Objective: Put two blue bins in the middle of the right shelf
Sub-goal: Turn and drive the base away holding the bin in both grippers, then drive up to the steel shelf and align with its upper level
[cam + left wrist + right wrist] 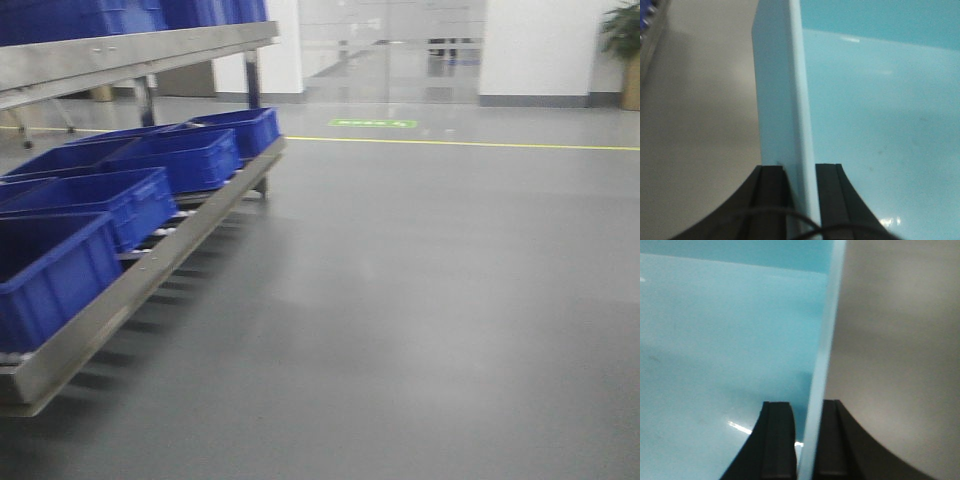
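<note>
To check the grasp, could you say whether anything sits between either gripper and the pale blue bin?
Nothing visible: the left gripper and right gripper each clamp a wall of the pale blue bin.

Steel rack (150, 272), dark-blue crates (90, 203) seemingly on rollers
</note>
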`<act>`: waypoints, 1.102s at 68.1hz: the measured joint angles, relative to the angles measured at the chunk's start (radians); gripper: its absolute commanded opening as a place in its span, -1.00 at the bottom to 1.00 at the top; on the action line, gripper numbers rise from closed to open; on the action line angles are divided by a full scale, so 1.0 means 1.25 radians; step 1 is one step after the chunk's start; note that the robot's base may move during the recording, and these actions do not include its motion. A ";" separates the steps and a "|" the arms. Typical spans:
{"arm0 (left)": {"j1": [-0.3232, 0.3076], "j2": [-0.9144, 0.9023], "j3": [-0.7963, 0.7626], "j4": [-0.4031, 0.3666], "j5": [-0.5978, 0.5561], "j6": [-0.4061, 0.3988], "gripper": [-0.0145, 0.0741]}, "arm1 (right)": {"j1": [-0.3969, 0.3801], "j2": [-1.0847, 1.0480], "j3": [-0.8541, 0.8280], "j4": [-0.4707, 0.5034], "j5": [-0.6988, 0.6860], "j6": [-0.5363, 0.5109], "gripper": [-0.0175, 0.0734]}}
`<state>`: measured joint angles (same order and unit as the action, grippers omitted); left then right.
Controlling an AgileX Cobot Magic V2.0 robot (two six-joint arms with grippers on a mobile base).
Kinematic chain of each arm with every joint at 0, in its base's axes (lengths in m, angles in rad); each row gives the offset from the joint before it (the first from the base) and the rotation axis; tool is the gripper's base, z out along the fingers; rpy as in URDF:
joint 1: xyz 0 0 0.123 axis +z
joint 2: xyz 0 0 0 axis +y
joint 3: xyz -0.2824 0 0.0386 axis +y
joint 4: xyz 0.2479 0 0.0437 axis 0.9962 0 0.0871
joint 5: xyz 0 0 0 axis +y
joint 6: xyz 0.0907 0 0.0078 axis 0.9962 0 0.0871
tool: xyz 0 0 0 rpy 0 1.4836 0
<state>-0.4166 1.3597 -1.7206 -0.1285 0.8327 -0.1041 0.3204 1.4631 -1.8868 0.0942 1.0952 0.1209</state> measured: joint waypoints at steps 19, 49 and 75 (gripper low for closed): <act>-0.001 0.000 0.003 0.007 -0.109 0.015 -0.92 | 0.000 0.000 0.000 0.000 -0.011 0.006 -0.95; -0.001 0.000 0.006 0.007 -0.127 0.018 -0.92 | 0.000 0.000 0.000 0.000 -0.011 0.009 -0.95; -0.001 0.000 0.006 0.008 -0.128 0.020 -0.92 | 0.000 0.000 0.000 0.000 -0.011 0.009 -0.95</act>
<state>-0.4184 1.3597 -1.7127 -0.1182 0.6722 -0.0794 0.3204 1.4631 -1.8868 0.0942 1.0819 0.1320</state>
